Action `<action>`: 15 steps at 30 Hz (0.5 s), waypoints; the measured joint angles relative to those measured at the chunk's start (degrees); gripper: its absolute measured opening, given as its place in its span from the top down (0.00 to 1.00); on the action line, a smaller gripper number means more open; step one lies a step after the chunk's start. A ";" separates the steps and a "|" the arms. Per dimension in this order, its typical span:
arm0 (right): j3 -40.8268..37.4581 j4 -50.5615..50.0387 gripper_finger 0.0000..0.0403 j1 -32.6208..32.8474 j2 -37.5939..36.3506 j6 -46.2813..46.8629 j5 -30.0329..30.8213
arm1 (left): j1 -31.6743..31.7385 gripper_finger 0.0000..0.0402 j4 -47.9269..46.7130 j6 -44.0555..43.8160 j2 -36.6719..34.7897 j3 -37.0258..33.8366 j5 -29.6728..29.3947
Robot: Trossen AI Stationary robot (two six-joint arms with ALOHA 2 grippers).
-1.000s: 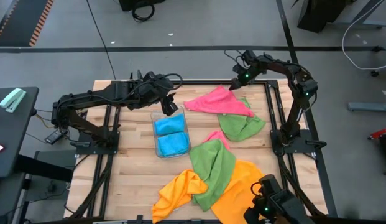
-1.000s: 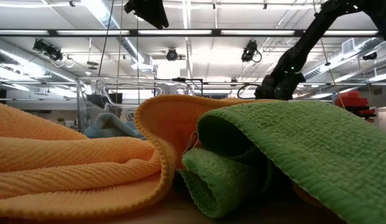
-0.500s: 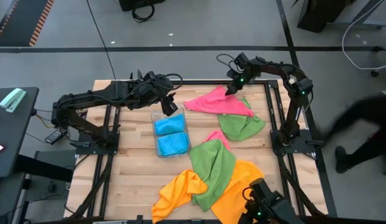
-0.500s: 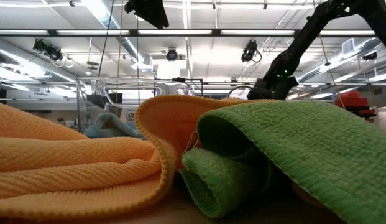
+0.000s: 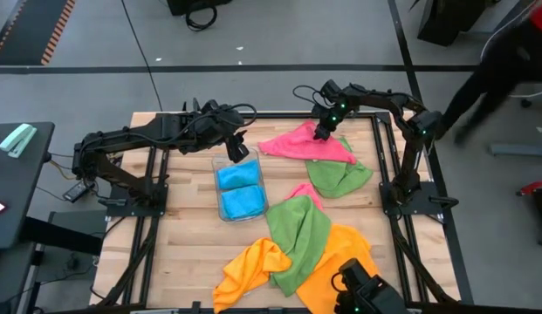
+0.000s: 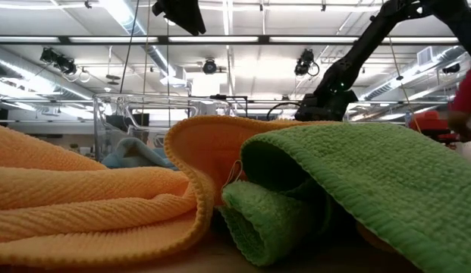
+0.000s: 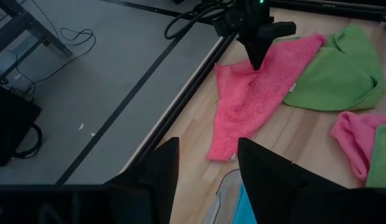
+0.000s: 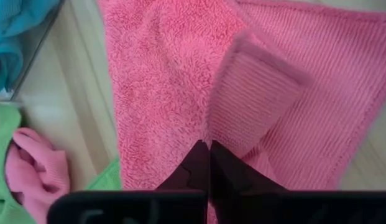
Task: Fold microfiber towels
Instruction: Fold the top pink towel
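Right gripper [image 5: 320, 133]: at about 1 o'clock on the table [image 5: 183, 227], tip down on the pink towel [image 5: 304, 142]; the right wrist view shows its fingers [image 8: 196, 163] pressed together with a raised fold of pink cloth at the tips, so it pinches the towel.
Left gripper [image 5: 242, 153]: at about 11 o'clock, hanging over the far end of the tray [image 5: 257, 194]; its fingers [image 7: 156, 167] stand partly apart with nothing between them.
Pink towel: spread flat at 12 to 1 o'clock, one corner pointing toward the tray, its right edge lying on a green towel [image 5: 340, 176].
Green towel at 2 o'clock: crumpled, just below the pink towel and touching it.
Second pink towel [image 5: 303, 191]: small bunched lump near the centre, between the two green towels.
Second green towel [image 5: 298, 235]: at 5 o'clock, draped over the orange towels.
Orange towels [image 5: 253, 266]: heaped at 5 to 6 o'clock along the near edge, partly under the green one.
Blue towels [image 5: 240, 188]: two folded pieces lying inside the tray, left of centre.
Tray: clear plastic, long side running from 12 toward 6 o'clock.
Person [image 5: 506, 52]: partly visible on the floor beyond the table's right side, at about 2 o'clock.
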 joint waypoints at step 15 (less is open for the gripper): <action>0.01 -0.88 0.99 7.12 -12.98 4.59 0.02 | 0.00 0.57 0.90 -2.56 0.00 0.00 4.86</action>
